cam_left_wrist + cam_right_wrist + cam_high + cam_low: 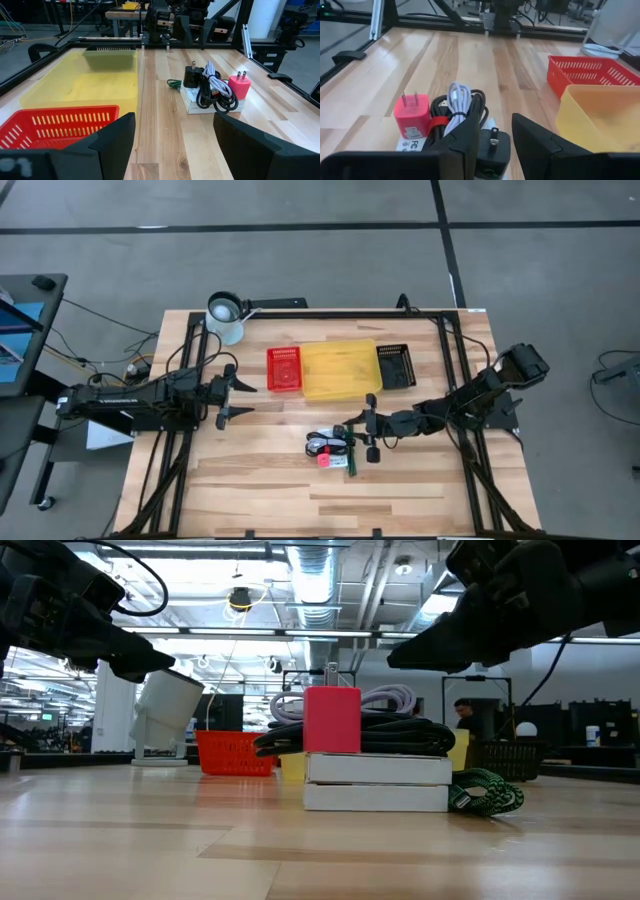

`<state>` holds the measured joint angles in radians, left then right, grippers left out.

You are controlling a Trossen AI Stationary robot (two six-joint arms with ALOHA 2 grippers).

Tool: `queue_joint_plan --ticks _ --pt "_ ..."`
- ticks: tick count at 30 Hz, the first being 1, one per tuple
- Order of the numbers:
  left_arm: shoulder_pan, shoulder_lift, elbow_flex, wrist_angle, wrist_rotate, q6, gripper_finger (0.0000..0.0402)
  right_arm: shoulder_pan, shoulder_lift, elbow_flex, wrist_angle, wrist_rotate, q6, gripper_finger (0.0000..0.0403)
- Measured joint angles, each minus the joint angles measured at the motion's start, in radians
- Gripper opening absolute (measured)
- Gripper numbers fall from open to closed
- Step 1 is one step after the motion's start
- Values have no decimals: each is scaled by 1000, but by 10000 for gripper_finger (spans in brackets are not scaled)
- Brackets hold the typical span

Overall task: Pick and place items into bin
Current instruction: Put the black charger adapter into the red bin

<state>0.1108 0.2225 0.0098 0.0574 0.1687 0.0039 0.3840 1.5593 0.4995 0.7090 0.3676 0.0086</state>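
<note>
The items lie in one pile [330,448] at the table's middle: a coiled black cable [445,112] with a white cable, a pink plug [412,117], a bundled green cord [174,84] and a small black plug piece [492,145], all but the green cord on flat white boxes [378,783]. My right gripper [358,435] stands at the pile's right end, part open above the pile. At the table's left, my left gripper [226,395] waits open, with nothing between its fingers [112,140]. My right gripper holds nothing; the small black plug piece lies below its two fingers [467,145]. The fingers come from the table's right side, slanting slightly down. The piece sits prongs up on top of the pile, on the white boxes.
Three bins stand side by side behind the pile: a red basket [284,369], a yellow bin [342,368] and a black basket [395,365]. A white mug [226,315] stands at the far left. Bare wood lies near the table's front edge.
</note>
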Motion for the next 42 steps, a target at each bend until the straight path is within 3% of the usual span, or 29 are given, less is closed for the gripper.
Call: queue_joint_plan --ticks 29,35,42 --pt "0 0 0 0 0 0 261 -7 1 0 68 0 -17 113" --pt "0 0 0 0 0 0 261 -5 128 0 273 1 -61 113" --pt "0 0 0 0 0 0 261 -7 193 0 326 53 -69 113"
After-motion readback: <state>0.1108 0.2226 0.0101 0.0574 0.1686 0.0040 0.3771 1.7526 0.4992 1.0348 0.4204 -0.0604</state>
